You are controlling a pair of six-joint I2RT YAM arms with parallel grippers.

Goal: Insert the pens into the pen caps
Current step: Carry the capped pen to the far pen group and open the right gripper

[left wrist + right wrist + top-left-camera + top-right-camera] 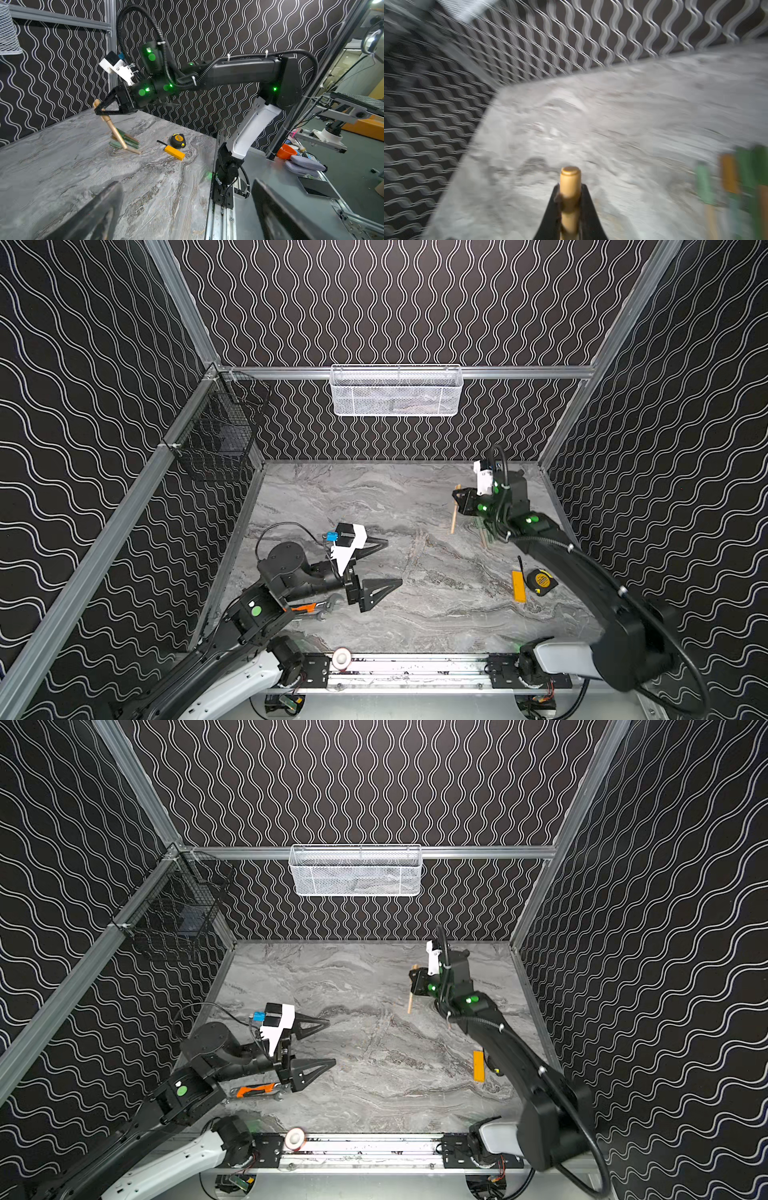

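My right gripper (457, 494) is shut on a tan pen (454, 519) and holds it tilted above the far right of the table. In the right wrist view the pen's thicker top end, which looks like a pen cap (570, 178), sticks out past the gripper (570, 197). To the right of it lies a pile of green and tan pens (127, 141), blurred in the right wrist view (729, 176). I cannot make out any loose caps there. My left gripper (386, 564) hovers wide open and empty at the table's left (186, 184).
An orange-yellow block (518, 586) and a tape measure (540, 581) lie at the right beside the right arm. An orange-handled wrench (311, 608) lies under the left arm. A white mesh basket (395, 391) hangs on the back wall and a black wire basket (216, 439) on the left wall.
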